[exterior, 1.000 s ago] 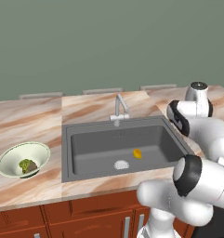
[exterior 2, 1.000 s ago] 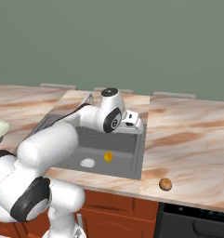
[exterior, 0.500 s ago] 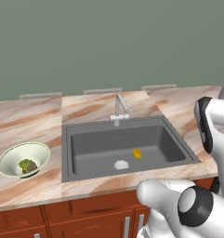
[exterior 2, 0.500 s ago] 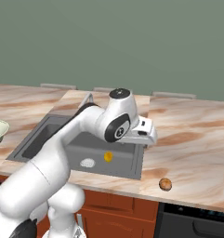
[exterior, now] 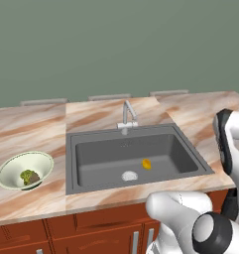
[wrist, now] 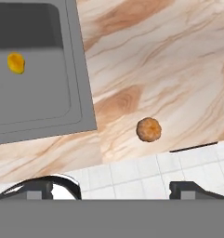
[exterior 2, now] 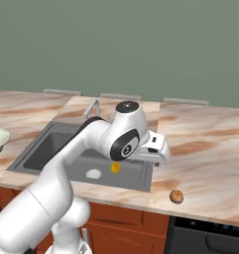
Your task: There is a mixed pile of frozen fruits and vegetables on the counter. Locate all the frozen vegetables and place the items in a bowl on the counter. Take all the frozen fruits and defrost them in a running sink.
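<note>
Brown roundish fruit (wrist: 148, 129), rough-skinned, alone on pinkish marble counter (wrist: 178, 69).

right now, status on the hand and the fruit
Hand open, empty, above the counter right of the sink. Brown fruit on counter near front edge, nothing blocking. Yellow-orange fruit in sink.

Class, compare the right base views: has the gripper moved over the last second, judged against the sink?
Yes. The gripper has swung right, from over the sink basin to past its right rim, toward the brown fruit.
</note>
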Tool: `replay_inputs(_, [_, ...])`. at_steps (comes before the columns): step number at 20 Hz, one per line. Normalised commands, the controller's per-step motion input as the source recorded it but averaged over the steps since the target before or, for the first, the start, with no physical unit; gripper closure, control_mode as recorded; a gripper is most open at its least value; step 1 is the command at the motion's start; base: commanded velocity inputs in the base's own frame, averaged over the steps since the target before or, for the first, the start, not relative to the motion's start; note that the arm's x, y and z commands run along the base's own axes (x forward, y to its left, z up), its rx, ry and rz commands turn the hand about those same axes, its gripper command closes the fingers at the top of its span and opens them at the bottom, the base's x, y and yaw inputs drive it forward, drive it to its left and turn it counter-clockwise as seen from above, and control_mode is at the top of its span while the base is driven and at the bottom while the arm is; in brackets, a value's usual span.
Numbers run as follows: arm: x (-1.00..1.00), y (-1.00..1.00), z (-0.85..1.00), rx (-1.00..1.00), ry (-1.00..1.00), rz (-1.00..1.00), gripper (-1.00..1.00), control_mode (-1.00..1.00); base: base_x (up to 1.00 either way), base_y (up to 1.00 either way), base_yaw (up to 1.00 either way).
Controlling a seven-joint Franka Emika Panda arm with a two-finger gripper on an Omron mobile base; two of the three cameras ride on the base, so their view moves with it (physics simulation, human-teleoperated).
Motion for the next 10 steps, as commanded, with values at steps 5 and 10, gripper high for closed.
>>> replay_inputs(5, [0.18,-0.61,-0.03,0.0,0.0,-0.16,-1.0,-1.0,0.0,0.0,0.0])
replay_inputs(10, [0.15,-0.65,-0.23,0.0,0.06,-0.18,-1.0,-1.0,0.0,0.0,0.0])
